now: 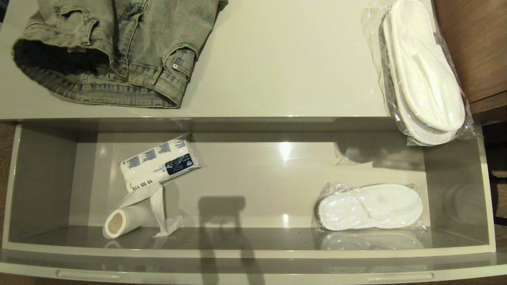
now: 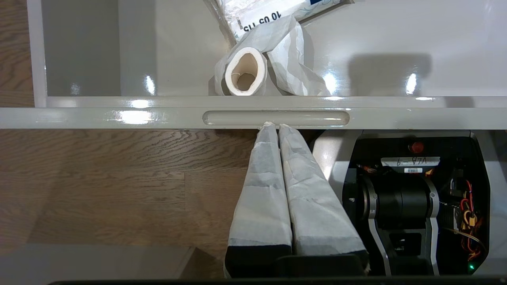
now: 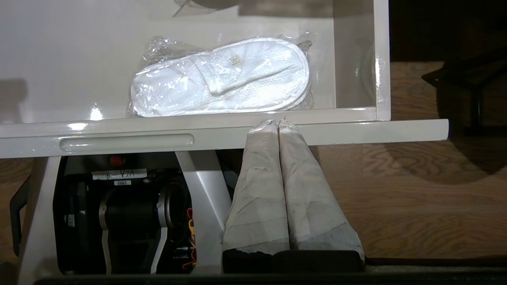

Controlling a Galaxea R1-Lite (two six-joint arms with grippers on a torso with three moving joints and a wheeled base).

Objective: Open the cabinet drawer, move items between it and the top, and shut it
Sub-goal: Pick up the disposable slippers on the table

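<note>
The cabinet drawer (image 1: 253, 254) stands pulled open below the top (image 1: 285, 59). The folded denim garment (image 1: 115, 51) lies on the top at the left. One wrapped pair of white slippers (image 1: 424, 75) lies on the top at the right, overhanging the drawer. A second wrapped pair (image 1: 372, 206) rests inside the drawer at the right. My left gripper (image 2: 275, 126) is shut and empty, its tips at the left slot handle (image 2: 237, 118). My right gripper (image 3: 278, 122) is shut and empty, its tips at the drawer front beside the right slot handle (image 3: 126, 142). Neither gripper shows in the head view.
A white tissue pack with blue print (image 1: 158, 162) and a partly unrolled white paper roll (image 1: 126, 219) lie in the drawer's left half. Brown wooden furniture (image 1: 475, 43) stands at the right of the top. My own base (image 2: 404, 198) sits under the drawer front, on a wooden floor.
</note>
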